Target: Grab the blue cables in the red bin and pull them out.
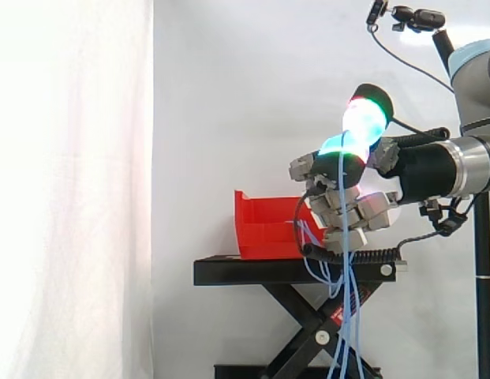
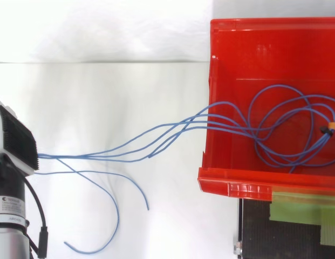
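The red bin [image 1: 260, 229] stands on a black stand [image 1: 292, 271]. In the top view a loose coil of blue cables [image 2: 238, 125] lies inside the red bin [image 2: 264, 186], tied at the right with a small orange band [image 2: 333, 127]. Several strands run out over the bin's left wall to my hand [image 2: 16, 141]. In the side view my hand [image 1: 343, 204] hovers just right of the bin, above the stand's right end, fingers curled and shut on the blue cables [image 1: 345, 316]. Their free ends hang down past the stand. The glowing lamp on my hand points upward.
The stand is a black scissor lift, with green tape [image 2: 296, 208] on its top beside the bin. A camera on a black mount [image 1: 414, 17] hangs above the arm. A white curtain closes the back and left.
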You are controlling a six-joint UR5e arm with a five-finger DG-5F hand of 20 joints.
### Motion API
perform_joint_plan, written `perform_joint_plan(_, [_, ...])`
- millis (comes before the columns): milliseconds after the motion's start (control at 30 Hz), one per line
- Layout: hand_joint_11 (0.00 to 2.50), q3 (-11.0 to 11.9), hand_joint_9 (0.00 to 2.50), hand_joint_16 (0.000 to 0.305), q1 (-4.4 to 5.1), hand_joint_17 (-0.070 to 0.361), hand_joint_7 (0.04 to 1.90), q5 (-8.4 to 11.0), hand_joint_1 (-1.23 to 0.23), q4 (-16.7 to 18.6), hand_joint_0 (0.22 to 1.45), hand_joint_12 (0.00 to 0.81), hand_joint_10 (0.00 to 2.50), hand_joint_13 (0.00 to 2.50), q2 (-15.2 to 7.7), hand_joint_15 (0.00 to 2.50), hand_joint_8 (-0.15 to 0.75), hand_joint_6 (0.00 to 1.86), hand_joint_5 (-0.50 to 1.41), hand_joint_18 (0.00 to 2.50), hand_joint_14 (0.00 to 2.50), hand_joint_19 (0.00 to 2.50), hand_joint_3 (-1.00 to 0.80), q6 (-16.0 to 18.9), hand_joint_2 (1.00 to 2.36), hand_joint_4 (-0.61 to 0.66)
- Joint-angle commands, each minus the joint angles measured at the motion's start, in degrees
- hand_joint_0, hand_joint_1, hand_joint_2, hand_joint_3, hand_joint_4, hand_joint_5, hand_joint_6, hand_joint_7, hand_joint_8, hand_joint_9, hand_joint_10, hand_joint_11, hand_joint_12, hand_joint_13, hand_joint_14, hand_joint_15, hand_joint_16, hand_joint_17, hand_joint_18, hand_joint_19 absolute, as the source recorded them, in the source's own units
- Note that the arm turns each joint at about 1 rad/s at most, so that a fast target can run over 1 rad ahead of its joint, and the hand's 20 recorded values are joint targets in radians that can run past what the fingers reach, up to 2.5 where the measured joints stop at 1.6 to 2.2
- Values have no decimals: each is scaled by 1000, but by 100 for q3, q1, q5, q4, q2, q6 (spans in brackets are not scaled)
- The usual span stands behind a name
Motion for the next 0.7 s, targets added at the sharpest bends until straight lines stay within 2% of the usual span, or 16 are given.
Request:
perform_joint_plan(0, [1565,-6,1077,44,-2,99,389,0,-928,0,957,318,2,1219,-1,1569,227,1334,498,931,355,1016,-928,3,1003,-1])
perform_joint_plan(100, [1571,3,1075,45,-2,100,389,0,-926,0,961,318,2,1174,-1,1510,225,1329,497,966,640,1044,-939,3,1002,-6])
perform_joint_plan(167, [1574,-6,1076,44,6,100,388,0,-926,0,961,320,0,1161,-1,1499,225,1329,496,974,710,1052,-941,3,1003,-2])
perform_joint_plan(467, [1604,-6,1066,45,-2,101,390,0,-924,0,965,313,2,1141,-1,1467,222,1328,491,969,805,1051,-948,-6,1002,-10])
perform_joint_plan(533, [1613,3,1066,44,6,100,386,0,-925,0,967,319,0,1128,-1,1419,222,1331,490,969,923,1055,-950,3,1002,-12])
perform_joint_plan(667, [1605,3,1061,44,6,100,382,0,-925,0,971,314,24,1118,-1,1401,217,1335,490,976,1001,1052,-950,3,1002,-9])
